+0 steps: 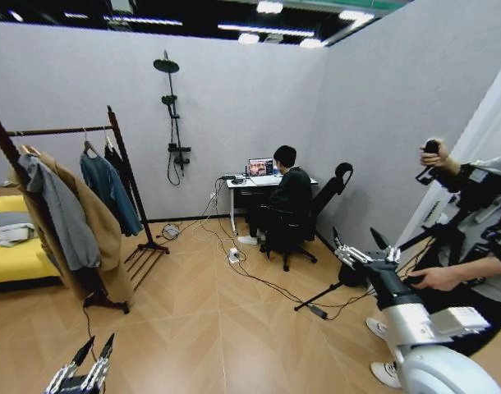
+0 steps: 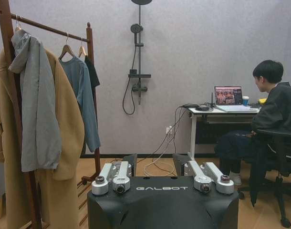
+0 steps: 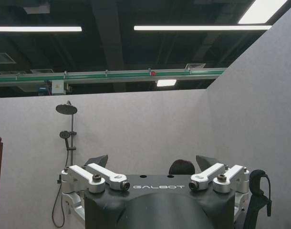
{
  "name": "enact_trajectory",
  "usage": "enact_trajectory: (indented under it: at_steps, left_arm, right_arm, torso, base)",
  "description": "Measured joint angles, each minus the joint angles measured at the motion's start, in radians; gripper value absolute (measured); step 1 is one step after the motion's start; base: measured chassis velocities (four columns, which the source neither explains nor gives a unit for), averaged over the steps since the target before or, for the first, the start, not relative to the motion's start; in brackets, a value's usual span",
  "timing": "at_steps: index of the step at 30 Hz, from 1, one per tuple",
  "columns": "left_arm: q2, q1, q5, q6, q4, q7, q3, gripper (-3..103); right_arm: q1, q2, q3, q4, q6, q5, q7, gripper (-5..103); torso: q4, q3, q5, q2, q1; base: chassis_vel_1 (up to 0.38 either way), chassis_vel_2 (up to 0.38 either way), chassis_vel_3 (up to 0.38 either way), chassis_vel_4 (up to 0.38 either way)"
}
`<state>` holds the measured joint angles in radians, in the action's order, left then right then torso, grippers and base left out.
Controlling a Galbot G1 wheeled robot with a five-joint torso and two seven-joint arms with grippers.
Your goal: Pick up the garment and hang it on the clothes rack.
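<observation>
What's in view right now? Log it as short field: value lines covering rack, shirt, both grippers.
rack: clothes rack at the robot's left, by the back wall
shirt: black shirt hanging at the bar's far end, beside a teal sweater
other clothes: tan coat, grey jacket
left gripper: open, empty, low
right gripper: open, empty, raised

Clothes rack (image 1: 123, 156): dark reddish-brown wood, round horizontal bar, slanted posts with knob tops, slatted base on the wood floor, standing against the grey wall at the robot's left. Garment (image 2: 92, 72): black shirt on a light wooden hanger, hooked on the bar at its far end, mostly hidden behind neighbouring clothing; print not visible.
</observation>
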<state>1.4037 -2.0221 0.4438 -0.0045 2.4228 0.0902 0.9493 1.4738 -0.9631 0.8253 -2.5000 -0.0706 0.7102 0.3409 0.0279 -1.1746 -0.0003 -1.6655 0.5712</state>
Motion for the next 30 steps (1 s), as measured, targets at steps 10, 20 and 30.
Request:
enact_trajectory:
  at_steps: [10, 20, 30]
  left_arm:
    - [0.000, 0.000, 0.000, 0.000, 0.000, 0.000, 0.000, 46]
    - [0.000, 0.000, 0.000, 0.000, 0.000, 0.001, 0.000, 46]
    - [0.000, 0.000, 0.000, 0.000, 0.000, 0.000, 0.000, 46]
  right_arm:
    - [0.001, 0.007, -0.002, 0.000, 0.004, -0.006, 0.011, 100]
    - [0.018, -0.008, -0.016, 0.000, 0.021, -0.028, 0.009, 100]
    - [0.160, -0.208, -0.083, 0.317, 0.251, -0.311, -0.150, 100]
  torso:
    - [0.0005, 0.001, 0.0008, -0.001, -0.002]
    - [-0.0001, 0.000, -0.0002, 0.000, 0.000]
    - [0.0001, 0.000, 0.0007, -0.001, -0.001]
  base:
    - [-0.059, -0.231, 0.055, 0.221]
    - [-0.038, -0.017, 0.054, -0.010]
    - [0.004, 0.018, -0.002, -0.014]
